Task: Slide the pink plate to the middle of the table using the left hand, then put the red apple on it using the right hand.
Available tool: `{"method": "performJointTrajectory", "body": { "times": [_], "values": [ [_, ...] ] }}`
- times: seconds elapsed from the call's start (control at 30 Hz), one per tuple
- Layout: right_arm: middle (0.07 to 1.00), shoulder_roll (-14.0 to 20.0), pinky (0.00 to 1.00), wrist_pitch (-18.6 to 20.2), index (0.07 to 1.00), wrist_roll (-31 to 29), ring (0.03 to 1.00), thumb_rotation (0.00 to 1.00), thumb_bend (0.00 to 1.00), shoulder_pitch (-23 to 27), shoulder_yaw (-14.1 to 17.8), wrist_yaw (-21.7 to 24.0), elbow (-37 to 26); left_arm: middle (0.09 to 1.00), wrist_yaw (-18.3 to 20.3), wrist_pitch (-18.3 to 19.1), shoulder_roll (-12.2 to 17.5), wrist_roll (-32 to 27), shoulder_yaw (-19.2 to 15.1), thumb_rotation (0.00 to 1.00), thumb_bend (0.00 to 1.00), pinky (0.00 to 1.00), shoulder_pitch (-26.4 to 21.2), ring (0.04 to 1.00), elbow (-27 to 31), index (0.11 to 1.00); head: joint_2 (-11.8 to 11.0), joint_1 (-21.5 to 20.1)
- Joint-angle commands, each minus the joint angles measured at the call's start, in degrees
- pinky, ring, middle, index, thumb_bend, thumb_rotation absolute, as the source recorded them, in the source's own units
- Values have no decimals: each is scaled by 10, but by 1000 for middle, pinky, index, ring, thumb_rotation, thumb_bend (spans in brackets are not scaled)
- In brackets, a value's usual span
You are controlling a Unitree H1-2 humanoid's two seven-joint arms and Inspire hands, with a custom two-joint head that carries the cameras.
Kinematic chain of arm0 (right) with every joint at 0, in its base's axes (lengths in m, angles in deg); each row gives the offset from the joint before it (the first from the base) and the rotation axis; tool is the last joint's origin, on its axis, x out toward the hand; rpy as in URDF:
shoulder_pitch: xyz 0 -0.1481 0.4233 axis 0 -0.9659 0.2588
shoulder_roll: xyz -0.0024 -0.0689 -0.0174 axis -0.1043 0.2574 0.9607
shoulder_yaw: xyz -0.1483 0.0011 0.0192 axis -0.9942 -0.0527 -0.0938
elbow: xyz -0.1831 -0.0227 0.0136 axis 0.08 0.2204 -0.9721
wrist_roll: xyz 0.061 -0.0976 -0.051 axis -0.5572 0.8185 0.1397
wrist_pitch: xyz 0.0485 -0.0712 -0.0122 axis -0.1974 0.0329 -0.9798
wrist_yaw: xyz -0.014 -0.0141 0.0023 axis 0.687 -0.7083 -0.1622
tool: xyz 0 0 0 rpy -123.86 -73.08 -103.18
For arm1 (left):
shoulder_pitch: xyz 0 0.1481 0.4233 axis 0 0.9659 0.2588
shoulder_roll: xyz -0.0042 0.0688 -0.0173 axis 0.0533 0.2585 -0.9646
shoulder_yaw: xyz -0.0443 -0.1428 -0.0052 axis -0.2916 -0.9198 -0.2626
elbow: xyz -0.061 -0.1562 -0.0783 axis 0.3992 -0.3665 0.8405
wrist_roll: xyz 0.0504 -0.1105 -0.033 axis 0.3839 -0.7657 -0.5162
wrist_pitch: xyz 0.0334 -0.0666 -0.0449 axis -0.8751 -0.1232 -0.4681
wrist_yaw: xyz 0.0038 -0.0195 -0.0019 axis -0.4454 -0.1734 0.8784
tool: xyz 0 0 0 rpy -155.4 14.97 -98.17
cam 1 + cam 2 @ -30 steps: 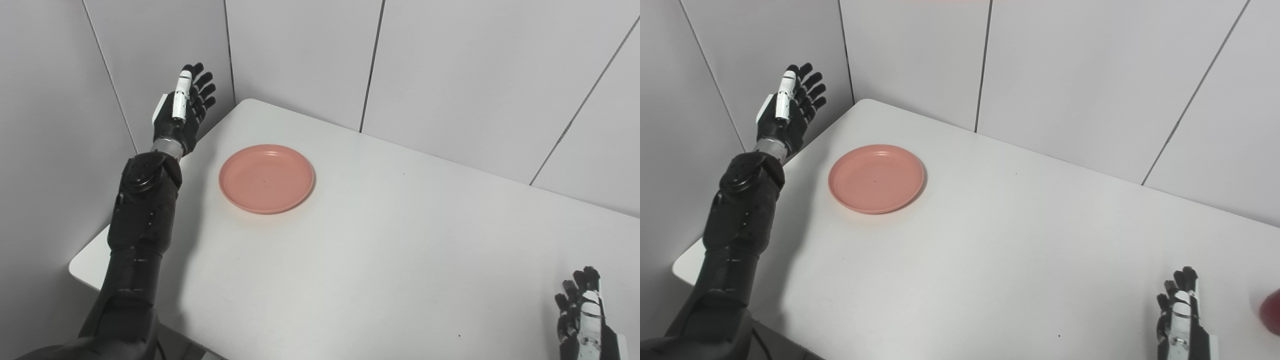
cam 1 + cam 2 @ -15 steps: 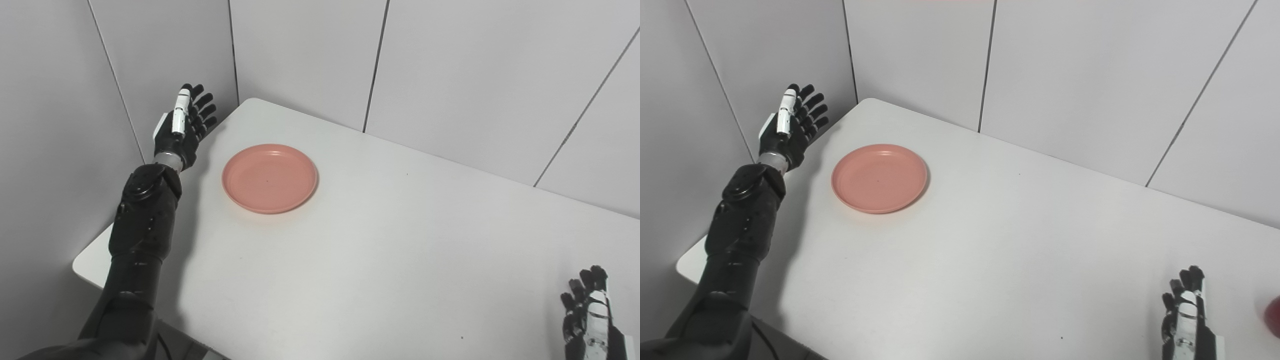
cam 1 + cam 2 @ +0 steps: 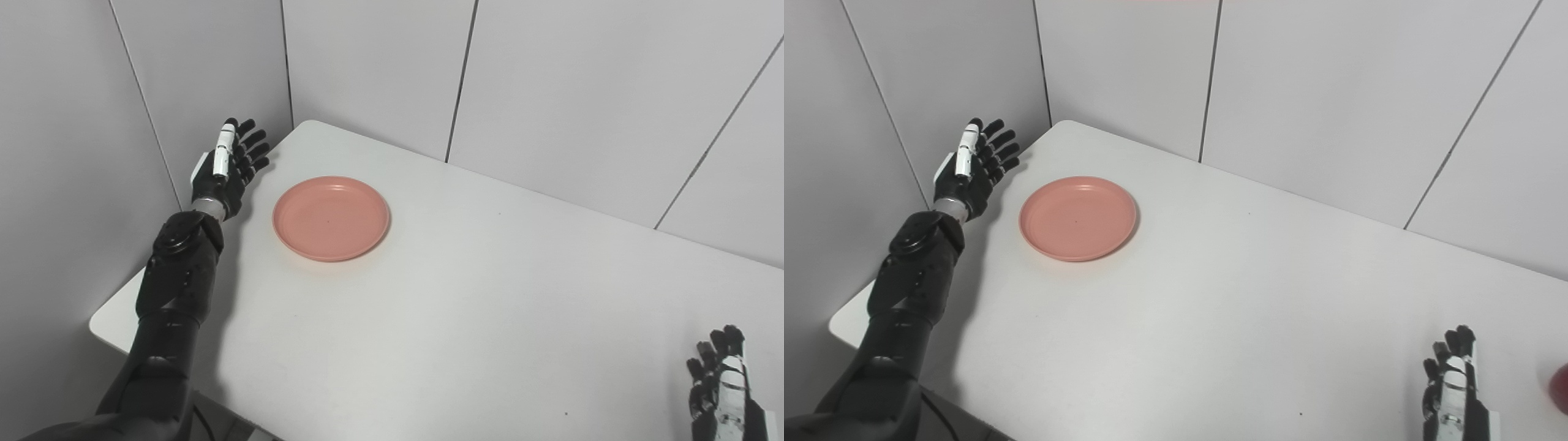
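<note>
Nothing of the task looks finished yet, judging from how things lie. Left robot hand [image 3: 226, 166] is raised beside the tabletop's [image 3: 465, 306] far left corner, fingers spread and straight, palm turned toward the plate, gripping nothing. Plate [image 3: 331, 217], pink and bare, lies flat just to the right of that robot hand, near it but not touched; a strip of white surface shows between them. It sits well toward the left end rather than in the middle, so the slide is still wholly to do. My reading is that this robot hand is placed to come against the plate's near-left rim and push it rightward.

Further right the surface is plain white. Right robot hand [image 3: 1454, 389] sits low at the bottom right, well apart from the plate, fingers extended and a little apart, holding nothing; it appears to be waiting. Just to its right, at the very edge of the right eye view, a sliver of something red [image 3: 1560, 387] shows, most likely the apple, though too little is visible to be sure. The left eye view does not show it. Picking it up and setting it on the plate both remain.
</note>
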Motion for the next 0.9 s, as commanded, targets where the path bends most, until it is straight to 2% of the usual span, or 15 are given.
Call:
{"method": "performJointTrajectory", "body": {
  "times": [0.0,0.3,0.37,0.53,0.67,0.87],
  "values": [
    [1000,1,1000,5,1000,-2,1000,1000,42,9,0,2,-25,906,15,-26,23,-3,2,1000,336,907,-21,904,7,889,1,0],
    [1000,-2,1000,3,1000,-3,1000,1000,34,11,2,0,-25,901,24,-19,15,-4,8,1000,357,901,-16,907,-1,885,1,0],
    [1000,0,1000,3,999,-1,1000,1000,38,11,1,0,-25,901,30,-28,16,-3,10,1000,360,897,-16,905,-14,884,1,0],
    [1000,0,1000,6,1000,2,1000,1000,41,11,1,-1,-26,895,27,-26,8,-4,13,1000,355,896,-13,895,-5,875,1,0],
    [1000,0,1000,3,1000,-1,1000,1000,34,10,1,1,-26,888,37,-41,10,-4,16,1000,361,889,-16,884,-28,872,2,-1],
    [1000,-3,1000,3,1000,-2,1000,1000,31,11,3,0,-27,890,41,-39,4,-5,19,1000,367,897,-14,888,-27,877,1,-1]
  ]
}}
